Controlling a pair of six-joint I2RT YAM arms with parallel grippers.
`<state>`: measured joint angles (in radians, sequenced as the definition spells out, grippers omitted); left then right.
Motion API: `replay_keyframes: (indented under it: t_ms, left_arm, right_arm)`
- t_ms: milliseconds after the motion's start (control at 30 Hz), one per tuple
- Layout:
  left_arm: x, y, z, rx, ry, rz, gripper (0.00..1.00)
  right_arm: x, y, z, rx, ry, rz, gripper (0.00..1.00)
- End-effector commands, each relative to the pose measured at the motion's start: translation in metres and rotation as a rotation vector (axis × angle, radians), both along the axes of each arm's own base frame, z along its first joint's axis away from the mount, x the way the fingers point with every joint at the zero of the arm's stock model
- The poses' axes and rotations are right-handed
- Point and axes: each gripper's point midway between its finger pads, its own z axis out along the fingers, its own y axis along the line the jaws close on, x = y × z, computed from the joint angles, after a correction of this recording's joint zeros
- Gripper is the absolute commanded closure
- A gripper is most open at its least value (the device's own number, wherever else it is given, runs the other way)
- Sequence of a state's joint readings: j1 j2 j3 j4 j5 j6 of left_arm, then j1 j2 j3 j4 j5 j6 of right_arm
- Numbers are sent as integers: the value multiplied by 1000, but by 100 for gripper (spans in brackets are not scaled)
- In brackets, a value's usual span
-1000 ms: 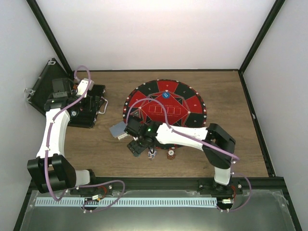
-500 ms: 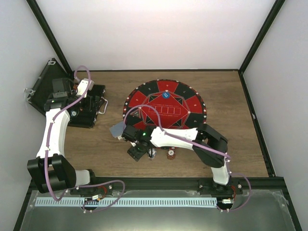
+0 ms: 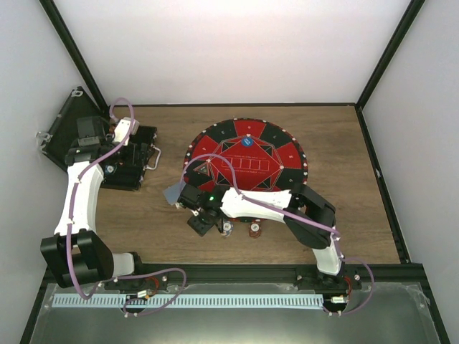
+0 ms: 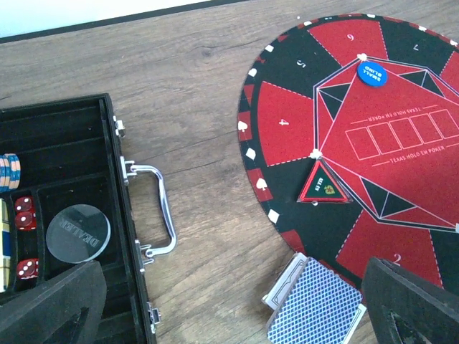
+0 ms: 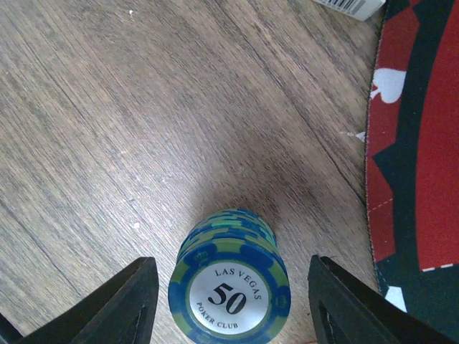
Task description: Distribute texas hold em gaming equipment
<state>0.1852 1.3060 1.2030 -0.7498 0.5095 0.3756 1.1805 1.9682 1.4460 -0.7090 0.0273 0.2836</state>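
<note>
The right gripper stands released, its fingers spread either side of an upright blue-and-green stack of poker chips (top one reads "Las Vegas 50 Poker Club") without touching it; the stack sits on the wooden table just beside the red-and-black mat; the left gripper hangs wide open between the open black case and the mat; a blue-backed deck of cards lies at the mat's rim; more chips, red dice and a dealer button lie in the case.

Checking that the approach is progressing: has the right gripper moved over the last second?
Yes. Against the round mat, the right gripper has shifted slightly left and toward the near edge. Its open fingers now flank the blue chip stack.
</note>
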Motion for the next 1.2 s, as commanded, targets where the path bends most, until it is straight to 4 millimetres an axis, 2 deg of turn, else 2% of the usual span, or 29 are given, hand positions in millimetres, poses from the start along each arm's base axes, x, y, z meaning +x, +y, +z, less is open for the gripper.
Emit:
replay_keyframes:
  t_ms: [0,200,800,900,1167]
  left_arm:
    - [-3,1,5,4,-15,-6,0]
    - [-3,2,6,2,-16,-5,0]
    - [-4,5,8,3,-21,-3,0]
    - [-4,6,7,3,-19,-2,0]
    - [-5,6,8,0,-21,-1,0]
  right_arm:
    - [3,10,7,14,-25,8,42]
    - [5,7,4,-4,-37,11,49]
    - [-3,6,3,-25,-47,31,46]
    - [-1,6,4,-27,-58,23,50]
    - [4,7,12,-16,-79,11,71]
